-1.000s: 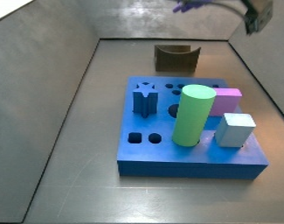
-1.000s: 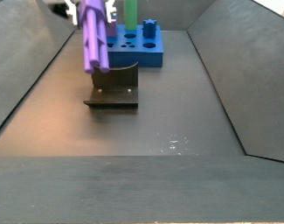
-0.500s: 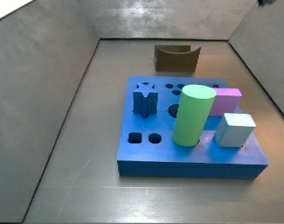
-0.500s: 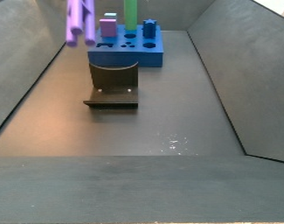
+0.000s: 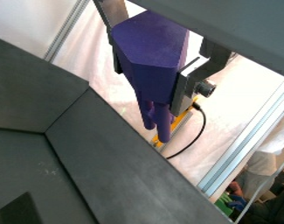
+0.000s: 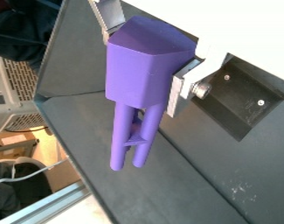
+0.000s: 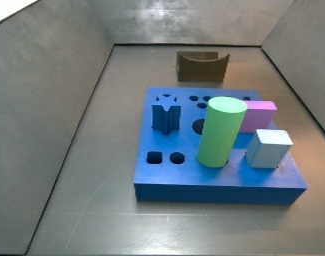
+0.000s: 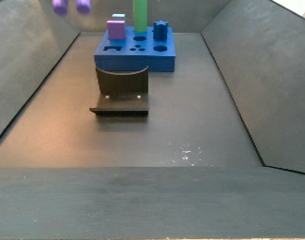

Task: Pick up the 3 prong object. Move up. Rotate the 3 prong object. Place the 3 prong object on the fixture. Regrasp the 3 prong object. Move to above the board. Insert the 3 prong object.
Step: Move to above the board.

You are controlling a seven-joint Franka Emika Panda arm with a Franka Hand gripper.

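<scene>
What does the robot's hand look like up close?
The gripper has two flat silver metal fingers, like thin plates. In both wrist views, one finger has a round bolt near its side. Any dark pads are hidden. The arm itself isn't visible in either side view.

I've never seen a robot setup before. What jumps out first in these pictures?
In both wrist views the purple 3 prong object is near the middle of the frame, pinched in the claw, prongs hanging down. On the floor in a side view sits the blue board, a tall green cylinder standing in it, the dark fixture behind it.
</scene>
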